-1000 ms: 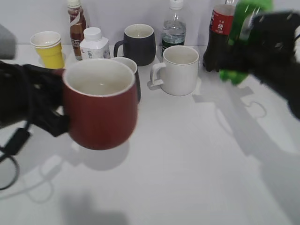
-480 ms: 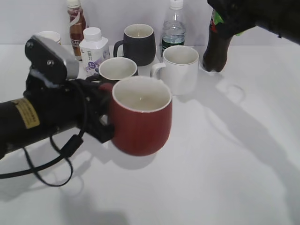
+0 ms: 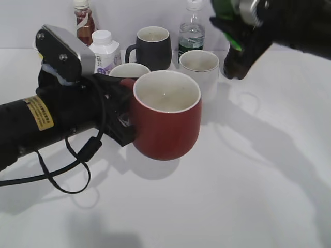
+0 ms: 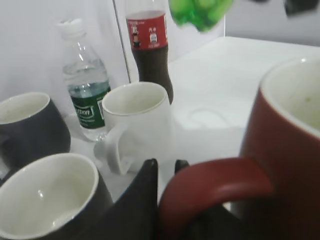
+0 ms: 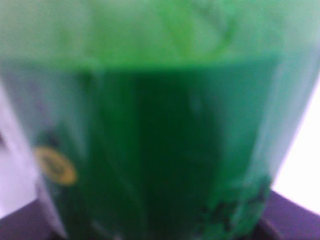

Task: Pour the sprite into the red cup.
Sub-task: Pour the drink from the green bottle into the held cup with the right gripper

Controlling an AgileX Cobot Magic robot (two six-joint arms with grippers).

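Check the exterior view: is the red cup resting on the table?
No, the red cup hangs above the table, gripped at its handle, its shadow underneath.

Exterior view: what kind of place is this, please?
Probably a lab test bench, not a kitchen: a plain white table against a bare wall, a staged row of drinks such as the water bottle, and mugs like the white mug.

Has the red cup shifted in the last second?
Yes. The red cup, held by the left end effector, has moved rightward and now overlaps the white mug, which has stayed put.
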